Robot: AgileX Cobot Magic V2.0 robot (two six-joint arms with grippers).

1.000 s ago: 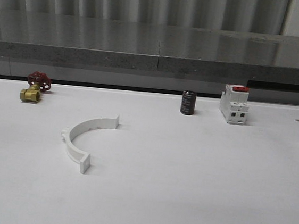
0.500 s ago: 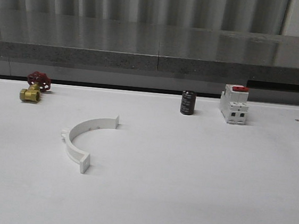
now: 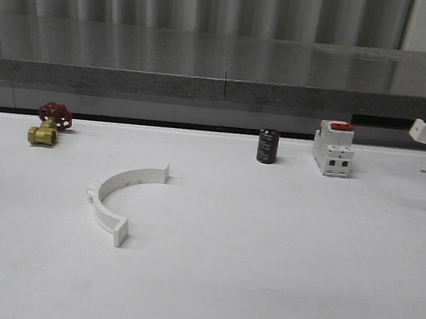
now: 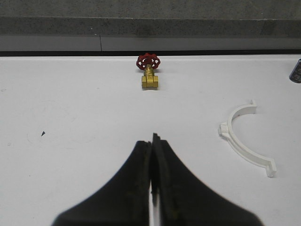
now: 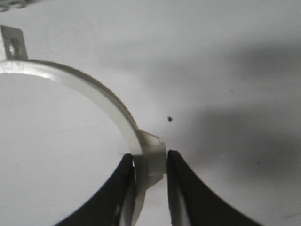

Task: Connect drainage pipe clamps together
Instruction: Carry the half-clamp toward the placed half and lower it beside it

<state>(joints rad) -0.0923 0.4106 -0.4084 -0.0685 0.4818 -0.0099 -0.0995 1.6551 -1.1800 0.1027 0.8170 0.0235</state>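
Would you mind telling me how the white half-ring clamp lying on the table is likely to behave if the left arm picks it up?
The clamp half on the table looks thin and plastic, so probably light and slightly springy. It lies flat on its curved edge, so it should slide rather than roll. Its narrow band gives little purchase; the right pincer holds the other clamp half at its thicker middle tab.

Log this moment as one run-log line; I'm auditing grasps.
phase: pickup | right gripper: shut on lifted clamp half | left gripper: shut, empty | other clamp half: on table
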